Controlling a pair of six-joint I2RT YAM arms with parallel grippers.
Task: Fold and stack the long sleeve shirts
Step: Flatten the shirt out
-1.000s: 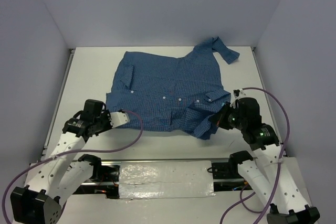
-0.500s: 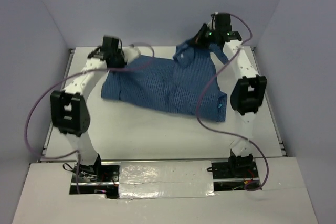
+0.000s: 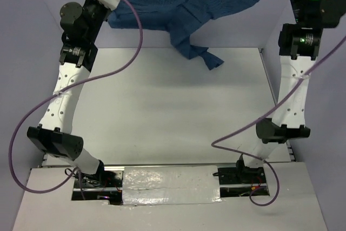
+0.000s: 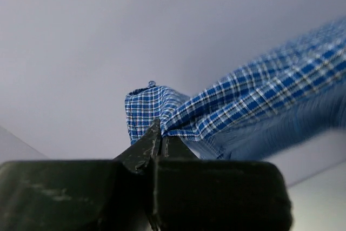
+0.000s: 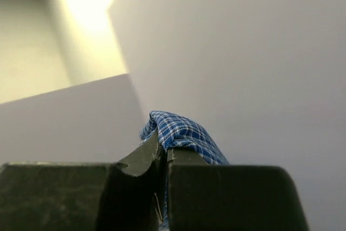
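I'm watching my left gripper (image 4: pixel 160 136) clamping a bunched corner of the blue checked shirt (image 3: pixel 178 5), while my right gripper (image 5: pixel 163 147) is pinching another edge. The cloth is hanging high above the table (image 3: pixel 162 106), running left to right between both raised arms. It's sagging mid-span, with one loose end dangling below.

- No text, label, brand or number can be made out anywhere, tbh.
- Nothing readable is seen on the shirt (image 3: pixel 184 12) either.
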